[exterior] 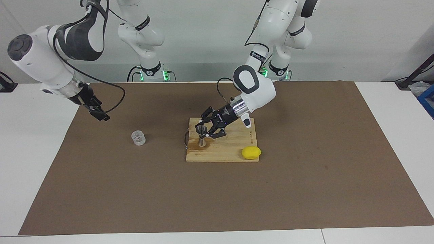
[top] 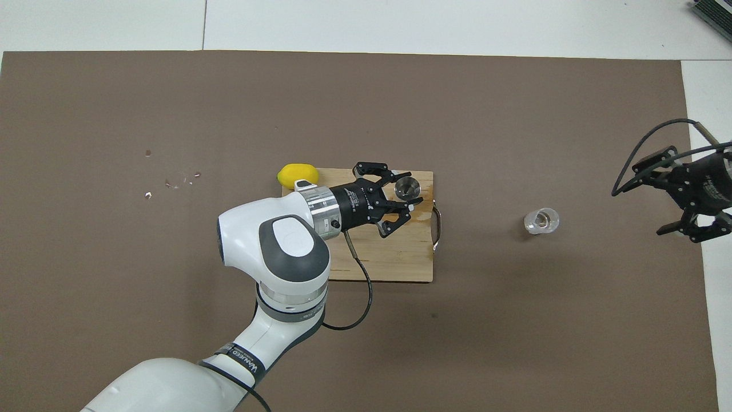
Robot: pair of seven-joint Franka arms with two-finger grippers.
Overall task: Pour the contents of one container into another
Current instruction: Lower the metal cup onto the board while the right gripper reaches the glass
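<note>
Left tool [exterior: 206, 130] clenched on steel jigger [exterior: 201, 133], upright near the wooden board's [exterior: 230, 149] edge. Glass cup [exterior: 138, 138] stands apart on open brown mat [exterior: 217, 189]; right tool [exterior: 96, 110], released, hovers nearby.

Overhead: jigger [top: 407, 186] gripped on cutting board [top: 394, 260]
Left gripper [top: 413, 201] closes on the jigger; glass cup [top: 541, 221] stands apart on the brown mat [top: 514, 315]; right gripper [top: 666, 194] is spread wide beside it.

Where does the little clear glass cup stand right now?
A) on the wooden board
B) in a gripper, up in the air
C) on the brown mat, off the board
C: the glass cup stands alone on the brown mat, apart from the wooden board.
</note>
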